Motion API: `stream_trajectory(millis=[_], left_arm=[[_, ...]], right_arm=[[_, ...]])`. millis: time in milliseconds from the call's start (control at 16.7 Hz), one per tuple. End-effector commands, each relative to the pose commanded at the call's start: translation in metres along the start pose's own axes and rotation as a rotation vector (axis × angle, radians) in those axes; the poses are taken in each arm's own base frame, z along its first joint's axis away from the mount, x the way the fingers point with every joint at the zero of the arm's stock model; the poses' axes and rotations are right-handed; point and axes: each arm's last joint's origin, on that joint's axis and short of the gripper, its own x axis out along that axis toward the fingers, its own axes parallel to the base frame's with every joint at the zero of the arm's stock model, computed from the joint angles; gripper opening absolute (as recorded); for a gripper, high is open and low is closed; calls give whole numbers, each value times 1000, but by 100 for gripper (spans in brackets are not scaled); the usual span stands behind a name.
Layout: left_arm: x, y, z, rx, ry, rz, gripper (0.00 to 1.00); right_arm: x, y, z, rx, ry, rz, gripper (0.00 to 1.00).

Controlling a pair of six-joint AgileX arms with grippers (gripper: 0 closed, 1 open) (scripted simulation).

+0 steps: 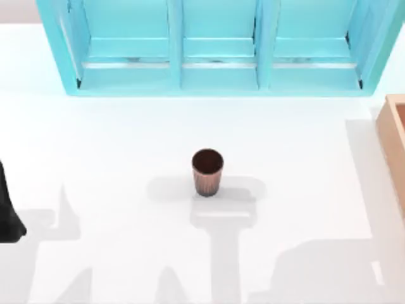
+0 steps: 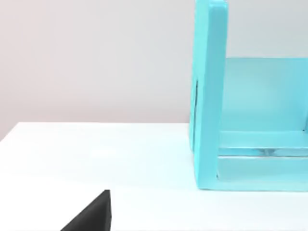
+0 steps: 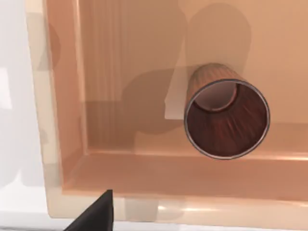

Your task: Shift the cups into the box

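A white table fills the top view, smooth and bare-surfaced, with soft grey shadows spread across its near half. At its far edge stands a turquoise shelf unit, its front open and split by upright dividers into 3 compartments, each with a pale ledge along the bottom. In the left wrist view the unit's thick side panel rises from the tabletop. Behind it runs a plain, pale grey wall, evenly lit, meeting the table in a straight line.

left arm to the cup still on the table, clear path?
Probably yes. The cup stands upright mid-table, apart from the turquoise shelf and the box, with bare table toward the left arm.
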Motion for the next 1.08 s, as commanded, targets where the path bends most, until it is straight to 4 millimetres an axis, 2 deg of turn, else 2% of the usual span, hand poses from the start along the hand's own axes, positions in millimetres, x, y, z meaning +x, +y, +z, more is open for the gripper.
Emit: stream_trajectory(millis=[120, 240, 660, 780, 900, 1080], left_arm=[[0, 0, 0, 0, 0, 0, 100], [0, 0, 0, 0, 0, 0, 100], [0, 0, 0, 0, 0, 0, 100], [0, 0, 0, 0, 0, 0, 100], [0, 0, 0, 0, 0, 0, 100], [0, 0, 0, 0, 0, 0, 100]], right_arm=[[-24, 2, 0, 1, 5, 0, 100], [-39, 4, -2, 3, 11, -3, 100], [-44, 8, 1, 1, 13, -7, 100], [-45, 16, 17, 0, 27, -9, 100], [-45, 33, 44, -4, 47, -16, 100], [-40, 86, 96, -17, 68, -41, 100]])
